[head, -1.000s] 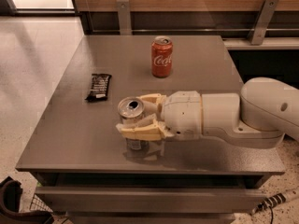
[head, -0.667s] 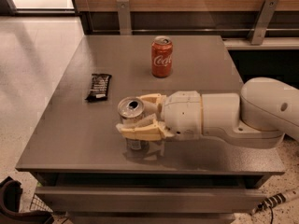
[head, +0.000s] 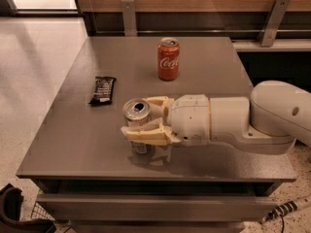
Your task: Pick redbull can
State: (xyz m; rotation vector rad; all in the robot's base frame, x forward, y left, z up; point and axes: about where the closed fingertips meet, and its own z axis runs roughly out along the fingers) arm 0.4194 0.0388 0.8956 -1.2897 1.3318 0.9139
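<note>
"Where's the arm got to?"

"The cream two-finger gripper (head: 138, 120) is low over the near middle of the grey-brown tabletop (head: 209, 57). It reaches in level from the right as I look, on a fat white arm (head: 228, 120). It's opening at the slim, tall silver metal redbull can (head: 137, 111), one finger behind and one in front."

"Why side-on?"

"I'd guess a level approach lets the fingers pinch the narrow body without tipping it."

"And the can?"

"Upright, long axis vertical, top end to the ceiling. Whether its base rests on the table or hangs just clear, I can't quite tell from here."

"Anything crowding it?"

"No. The shorter red Coca-Cola can (head: 168, 59) stands well apart toward the back, and a flat black snack-bar wrapper (head: 103, 90) lies off to the side."
</note>
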